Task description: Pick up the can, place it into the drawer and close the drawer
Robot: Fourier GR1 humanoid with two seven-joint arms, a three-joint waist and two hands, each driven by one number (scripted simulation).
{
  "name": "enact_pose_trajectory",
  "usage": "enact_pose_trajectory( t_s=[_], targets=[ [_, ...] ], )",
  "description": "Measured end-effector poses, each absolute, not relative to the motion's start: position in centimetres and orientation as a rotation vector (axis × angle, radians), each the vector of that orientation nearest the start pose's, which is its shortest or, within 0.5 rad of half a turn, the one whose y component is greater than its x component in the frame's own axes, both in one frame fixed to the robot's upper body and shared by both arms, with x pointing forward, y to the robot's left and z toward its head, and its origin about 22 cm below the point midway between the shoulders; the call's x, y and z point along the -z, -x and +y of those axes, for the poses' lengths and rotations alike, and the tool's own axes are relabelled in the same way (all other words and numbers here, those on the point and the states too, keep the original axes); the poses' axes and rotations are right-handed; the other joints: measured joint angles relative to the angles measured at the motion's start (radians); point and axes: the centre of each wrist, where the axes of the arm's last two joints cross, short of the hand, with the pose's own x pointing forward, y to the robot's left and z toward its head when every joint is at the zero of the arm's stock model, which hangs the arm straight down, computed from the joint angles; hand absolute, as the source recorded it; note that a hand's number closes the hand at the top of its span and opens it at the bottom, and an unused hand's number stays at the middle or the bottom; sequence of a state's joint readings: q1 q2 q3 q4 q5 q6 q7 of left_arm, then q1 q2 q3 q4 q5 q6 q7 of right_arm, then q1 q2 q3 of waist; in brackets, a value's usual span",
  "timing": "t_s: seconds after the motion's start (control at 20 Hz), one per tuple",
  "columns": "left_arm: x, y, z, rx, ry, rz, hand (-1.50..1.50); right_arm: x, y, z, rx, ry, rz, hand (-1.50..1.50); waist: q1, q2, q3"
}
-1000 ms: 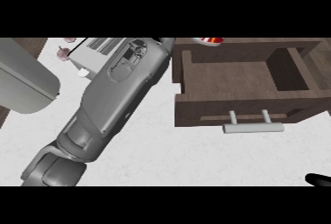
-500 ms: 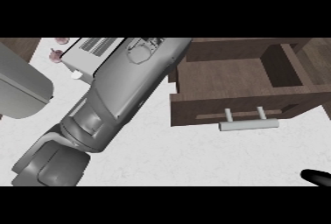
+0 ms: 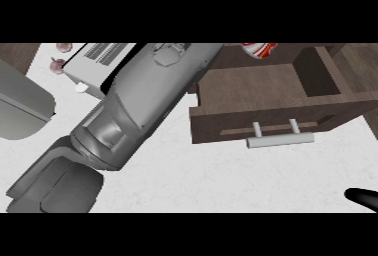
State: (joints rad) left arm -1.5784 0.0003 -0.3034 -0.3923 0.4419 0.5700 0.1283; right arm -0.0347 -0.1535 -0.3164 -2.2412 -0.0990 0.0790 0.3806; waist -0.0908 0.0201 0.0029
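The left forearm [image 3: 140,110] is carrying the red-and-white can [image 3: 258,49] over the open drawer [image 3: 280,107] — its hand is hidden — and the release seems to be coming next.

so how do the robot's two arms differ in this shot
The left forearm fills much of the view, running from lower left up to the top edge; of the right arm only the black right hand tip shows, at the lower right corner. The left forearm passes beside the open drawer, its hand out of view, holding the can; the right hand sits well below the drawer handle. Both come in from below.
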Motion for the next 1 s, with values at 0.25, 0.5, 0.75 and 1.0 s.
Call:
enact_pose_trajectory(
  t_s=[0.25, 0.5, 0.75, 1.0],
  targets=[
    [-24.8, -43.3, -2.1, 0.116, -0.122, -1.703, -1.50, -17.5, -18.6, -29.4, -0.014, 0.252, -1.921, -1.50, -0.012, 0.005, 0.001],
    [-24.9, -43.5, -2.0, 0.086, -0.139, -1.714, -1.50, -18.1, -19.0, -28.8, -0.100, 0.304, -1.948, -1.50, -0.013, 0.008, 0.000],
    [-25.2, -43.4, -2.2, 0.051, -0.098, -1.701, -1.50, -18.6, -20.1, -28.5, -0.236, 0.387, -1.994, -1.50, -0.005, 0.009, 0.000],
    [-25.1, -43.5, -1.9, 0.013, -0.054, -1.703, -1.50, -18.6, -21.6, -27.8, -0.397, 0.514, -1.997, -1.50, 0.007, 0.012, 0.000]
  ],
)
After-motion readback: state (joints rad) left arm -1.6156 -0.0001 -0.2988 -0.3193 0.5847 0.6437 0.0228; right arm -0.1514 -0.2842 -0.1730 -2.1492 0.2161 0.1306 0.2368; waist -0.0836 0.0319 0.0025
